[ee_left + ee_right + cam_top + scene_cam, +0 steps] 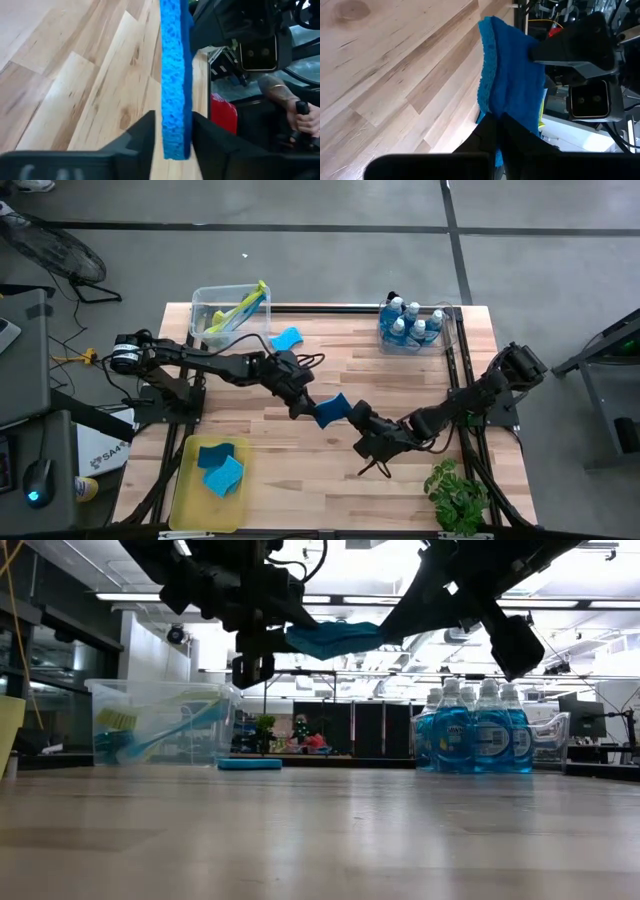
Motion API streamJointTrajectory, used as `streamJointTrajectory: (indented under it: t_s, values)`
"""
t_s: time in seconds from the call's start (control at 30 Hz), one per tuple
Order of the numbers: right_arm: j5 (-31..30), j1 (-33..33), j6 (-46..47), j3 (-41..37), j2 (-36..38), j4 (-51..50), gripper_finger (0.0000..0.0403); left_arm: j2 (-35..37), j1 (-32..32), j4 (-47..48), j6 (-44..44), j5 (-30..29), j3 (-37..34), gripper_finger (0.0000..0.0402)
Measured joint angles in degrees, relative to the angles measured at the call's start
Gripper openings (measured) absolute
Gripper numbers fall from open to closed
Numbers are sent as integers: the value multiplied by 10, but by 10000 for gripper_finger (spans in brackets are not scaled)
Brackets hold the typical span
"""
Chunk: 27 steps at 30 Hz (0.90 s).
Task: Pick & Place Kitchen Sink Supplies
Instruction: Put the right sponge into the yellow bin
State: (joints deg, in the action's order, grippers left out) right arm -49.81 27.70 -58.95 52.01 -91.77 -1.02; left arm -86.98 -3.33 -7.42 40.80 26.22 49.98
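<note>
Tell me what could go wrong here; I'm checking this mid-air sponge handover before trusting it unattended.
1. Both grippers meet on one blue sponge high above the table: the right gripper pinches only an edge, and the left gripper has the sponge between its fingers. A badly timed release could drop it.
2. If both pull, the soft sponge may twist or tear.
3. The arms sit close together and might collide.

Grey concrete floor point(300, 260) surrounding the wooden table point(330, 470); ceiling strip lights point(330, 602) glowing, potted plant point(458, 495) sitting at table corner.
</note>
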Motion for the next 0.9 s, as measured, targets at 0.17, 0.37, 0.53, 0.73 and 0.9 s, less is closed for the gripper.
streamJointTrajectory:
  t_s: [0.17,0.37,0.53,0.73,0.9]
  values:
    - [3,0,4,0,0,0,0,0,0,0,-4,0,0,38]
    - [8,0,32,0,0,0,11,0,0,0,-21,-1,0,18]
    - [16,0,79,0,0,-1,45,0,0,1,-31,-11,0,6]
    - [60,1,154,0,0,-3,107,0,0,-1,-32,-30,0,6]
    - [31,0,268,0,24,-42,157,0,0,5,-50,-61,0,4]
